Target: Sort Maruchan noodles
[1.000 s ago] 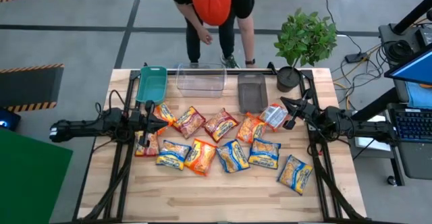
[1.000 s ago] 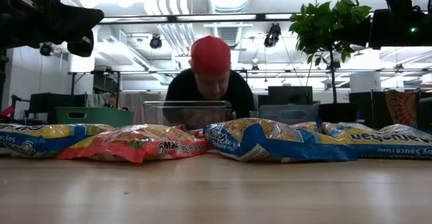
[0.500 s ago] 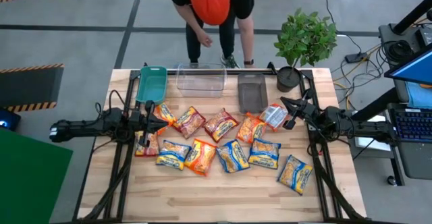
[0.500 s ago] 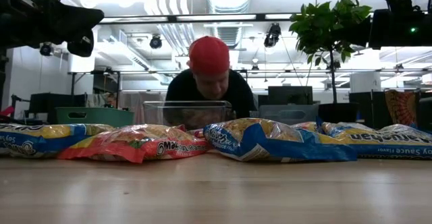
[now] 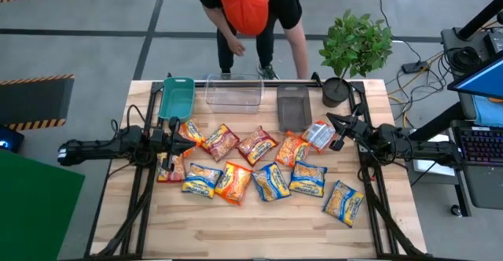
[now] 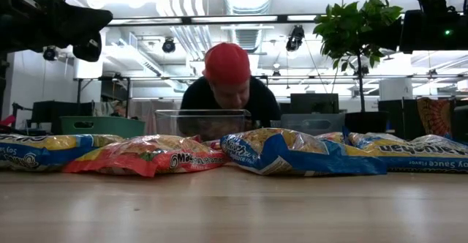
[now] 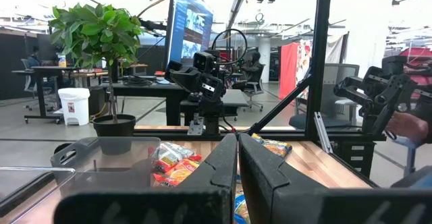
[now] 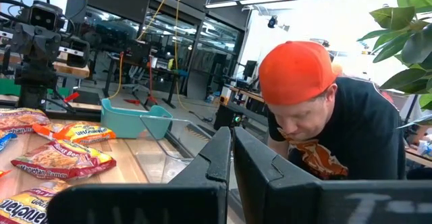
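**Ramen packets spread across the middle of the surface**

We see the Maruchan noodles (image 5: 259, 167) lying loose in a band across the wooden surface (image 5: 251, 229), roughly a dozen packets in blue-and-yellow, orange, red and white. Most overlap or touch a neighbour; one blue-and-yellow packet (image 5: 343, 201) lies apart at the near right. Along the far edge stand three bins in a row: a teal bin (image 5: 176, 97) on the left, a clear bin (image 5: 233, 92) in the middle and a grey bin (image 5: 292, 106) to the right. A potted plant (image 5: 354, 49) sits at the far right corner. Our left claw (image 5: 189, 138) hangs over the left end of the packets, fingers pressed together and holding nothing. Our right claw (image 5: 335, 124) hangs over the right end beside a mostly white packet (image 5: 319, 134), fingers likewise together and empty. A person in an orange cap (image 5: 244, 1) bends over the far edge behind the clear bin.
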{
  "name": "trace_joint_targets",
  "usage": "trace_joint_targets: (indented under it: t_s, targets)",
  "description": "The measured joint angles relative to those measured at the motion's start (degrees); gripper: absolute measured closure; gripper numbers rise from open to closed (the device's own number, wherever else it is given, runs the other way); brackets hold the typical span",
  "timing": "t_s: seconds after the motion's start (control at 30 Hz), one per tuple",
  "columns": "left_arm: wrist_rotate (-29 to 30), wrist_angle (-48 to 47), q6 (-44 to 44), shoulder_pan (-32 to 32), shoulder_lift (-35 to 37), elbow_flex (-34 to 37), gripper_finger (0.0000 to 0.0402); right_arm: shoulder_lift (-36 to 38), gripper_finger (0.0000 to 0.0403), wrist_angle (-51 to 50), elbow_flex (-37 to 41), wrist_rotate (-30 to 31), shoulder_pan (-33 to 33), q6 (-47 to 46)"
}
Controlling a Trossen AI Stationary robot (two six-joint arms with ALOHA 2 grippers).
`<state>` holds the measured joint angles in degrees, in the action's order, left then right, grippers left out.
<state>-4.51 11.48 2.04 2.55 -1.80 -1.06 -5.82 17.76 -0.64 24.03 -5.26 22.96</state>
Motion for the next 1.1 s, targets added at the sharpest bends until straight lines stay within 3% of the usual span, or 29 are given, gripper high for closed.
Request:
trace_joint_targets:
  t_s: [0.47, 0.53, 0.57, 0.63, 0.73, 0.93, 1.1]
  targets:
    - [0.02, 0.01, -1.51, 0.02, 0.01, 0.0, 0.0402, 0.02, 0.0394, 0.02, -0.02, 0.0, 0.0, -0.06]
    - [0.01, 0.87, 1.47, 0.01, 0.0, 0.02, 0.0402, 0.0, 0.0394, 0.01, -0.02, -0.02, -0.01, -2.1]
    - [-0.2, 3.14, 9.04, -0.21, -0.08, 0.04, 0.0402, 0.01, 0.0394, -0.23, -0.01, -0.19, 0.01, -6.58]
    - [-0.15, 9.5, 19.9, -0.31, -0.42, 0.04, 0.0402, 0.02, 0.0394, -2.06, 0.0, -2.79, 0.13, -26.1]
    - [-0.94, 20.06, 21.73, -0.41, -0.6, 0.04, 0.0402, -0.43, 0.0394, -2.04, -0.02, -4.47, 0.0, -45.97]
    - [-0.74, 39.63, 20.93, -0.42, -1.14, 0.02, 0.0402, -3.13, 0.0394, -3.74, -0.02, -6.4, 0.4, -52.9]
    - [-0.7, 47.45, 21.01, -0.42, -0.79, 0.02, 0.0402, -5.53, 0.0394, -0.84, -0.02, -9.64, 1.07, -56.54]
